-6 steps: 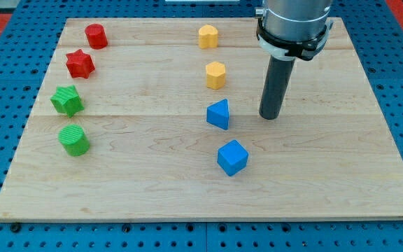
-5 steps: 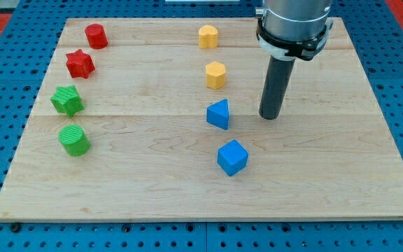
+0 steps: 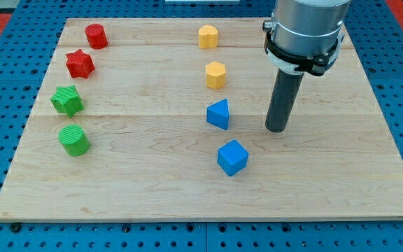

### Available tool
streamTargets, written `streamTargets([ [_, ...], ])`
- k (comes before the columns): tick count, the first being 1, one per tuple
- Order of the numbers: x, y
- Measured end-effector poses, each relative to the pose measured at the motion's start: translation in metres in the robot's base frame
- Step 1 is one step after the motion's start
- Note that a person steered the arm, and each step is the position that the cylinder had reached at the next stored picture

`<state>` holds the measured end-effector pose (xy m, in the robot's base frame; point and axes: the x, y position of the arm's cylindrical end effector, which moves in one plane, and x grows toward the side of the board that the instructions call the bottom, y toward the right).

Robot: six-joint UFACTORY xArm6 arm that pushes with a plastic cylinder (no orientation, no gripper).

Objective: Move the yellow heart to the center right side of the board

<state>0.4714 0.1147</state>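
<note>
Camera view: my tip (image 3: 277,130) sat at 3 o'clock of the blue triangle (image 3: 218,114), touching nothing.
Yellow heart (image 3: 208,36): judged light, rigid; push its 9 o'clock face.
End effector: bare rod, holding nothing.

My tip (image 3: 277,130) sits on the board (image 3: 152,189), at about 3 o'clock from the blue triangle (image 3: 218,114), apart. Blue cube (image 3: 232,157) at my 8 o'clock. Topmost yellow block (image 3: 208,36), probably the heart, at 11.
</note>
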Motion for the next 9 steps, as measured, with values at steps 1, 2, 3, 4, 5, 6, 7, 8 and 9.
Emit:
streamTargets([
  [1,0.008,0.017],
  [2,-0.032,-0.027],
  [3,-0.087,-0.028],
  [4,-0.093,-0.048],
  [5,-0.089,-0.059],
  [6,-0.089,-0.097],
  [7,-0.086,-0.161],
  [8,-0.115,-0.198],
  [9,-0.165,-0.179],
])
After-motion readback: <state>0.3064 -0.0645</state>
